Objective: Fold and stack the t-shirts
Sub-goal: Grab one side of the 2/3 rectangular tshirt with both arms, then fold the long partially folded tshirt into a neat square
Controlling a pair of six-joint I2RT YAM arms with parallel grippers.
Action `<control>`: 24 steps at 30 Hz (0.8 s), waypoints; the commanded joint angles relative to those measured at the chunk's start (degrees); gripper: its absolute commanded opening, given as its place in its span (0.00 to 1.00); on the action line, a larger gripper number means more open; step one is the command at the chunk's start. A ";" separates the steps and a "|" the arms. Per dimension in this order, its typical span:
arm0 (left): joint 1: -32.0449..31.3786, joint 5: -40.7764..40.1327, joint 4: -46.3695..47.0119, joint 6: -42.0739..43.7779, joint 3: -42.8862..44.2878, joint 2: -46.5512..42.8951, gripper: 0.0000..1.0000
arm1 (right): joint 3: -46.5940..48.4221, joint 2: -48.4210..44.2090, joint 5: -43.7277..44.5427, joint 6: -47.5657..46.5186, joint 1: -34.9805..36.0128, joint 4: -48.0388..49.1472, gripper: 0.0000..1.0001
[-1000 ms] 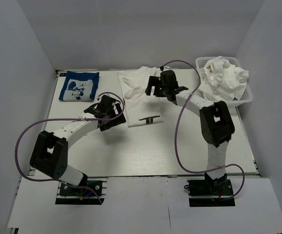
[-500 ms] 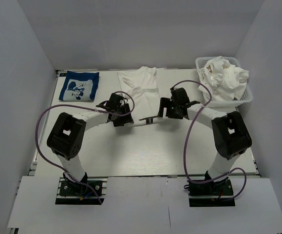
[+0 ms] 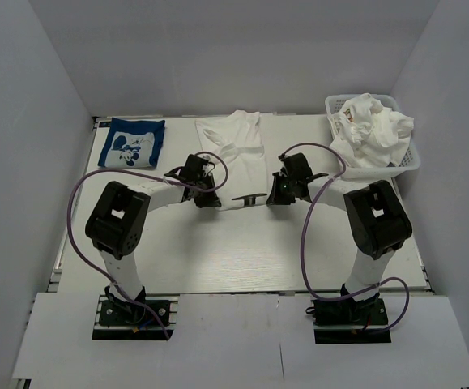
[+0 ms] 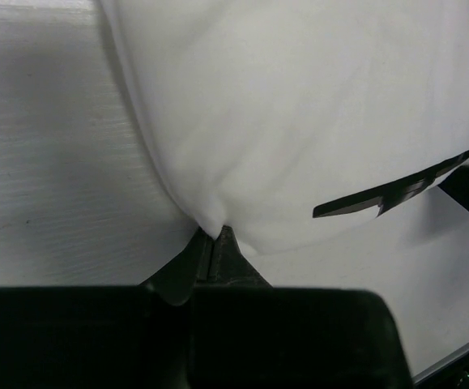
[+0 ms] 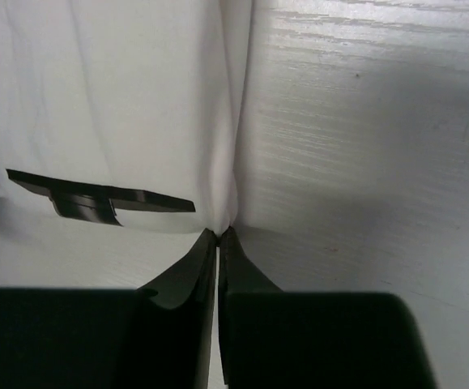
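Left gripper [image 4: 215, 236]: clenched, jaws pressed together on the near-left hem corner of the white t-shirt [image 3: 236, 150]. The cloth puckers into a small peak right at the fingertips.

Right gripper [image 5: 219, 233]: also clamped, tips nearly touching, pinching the same shirt at its near-right corner. A fold line runs up the shirt from the pinch point.

The white t-shirt lies mostly flat at the middle of the table [image 3: 242, 251], reaching from the far edge toward the centre. Its collar end is rumpled at the far edge and its hem faces the arms. A black print [image 3: 249, 198] sits on the hem, between the two grippers. Both wrist views show it as a dark bar with a stub underneath.

The navy t-shirt [image 3: 131, 143] is folded in the far-left corner with its white cartoon print face up, well apart from the white one.

A white basket [image 3: 411, 158] stands in the far-right corner, heaped with crumpled white garments [image 3: 372, 126].

Purple cables [image 3: 76, 194] loop off both arms.
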 commanded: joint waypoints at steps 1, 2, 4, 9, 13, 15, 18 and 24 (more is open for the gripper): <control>-0.31 0.81 -1.11 0.72 -1.82 -0.50 0.00 | -0.54 0.47 -0.85 -0.09 -0.18 2.87 0.00; -0.31 1.42 -1.11 0.72 -1.82 -1.46 0.00 | -0.71 -0.05 -1.80 -0.10 -0.10 2.69 0.00; -0.31 1.95 -1.90 0.72 -2.34 -3.04 0.00 | -2.03 -1.81 -2.60 -0.45 -0.01 2.43 0.00; -2.14 2.74 -5.32 3.88 -5.33 -10.51 0.00 | -8.88 -12.26 -3.74 -0.71 0.78 1.64 0.00; -3.91 8.35 -7.35 5.12 -9.10 -18.94 0.00 | -14.85 -26.37 -2.69 -1.33 2.71 -1.70 0.00; -4.61 10.39 -7.35 5.12 -10.60 -24.74 0.00 | -16.00 -29.48 -3.13 -1.77 3.15 -3.54 0.00; -5.93 10.39 -8.67 5.12 -13.06 -30.89 0.00 | -17.24 -36.17 -4.01 -1.50 4.47 -6.09 0.00; -5.93 11.98 -5.24 5.12 -13.34 -42.69 0.00 | -15.75 -46.81 -1.90 0.16 5.44 -5.23 0.00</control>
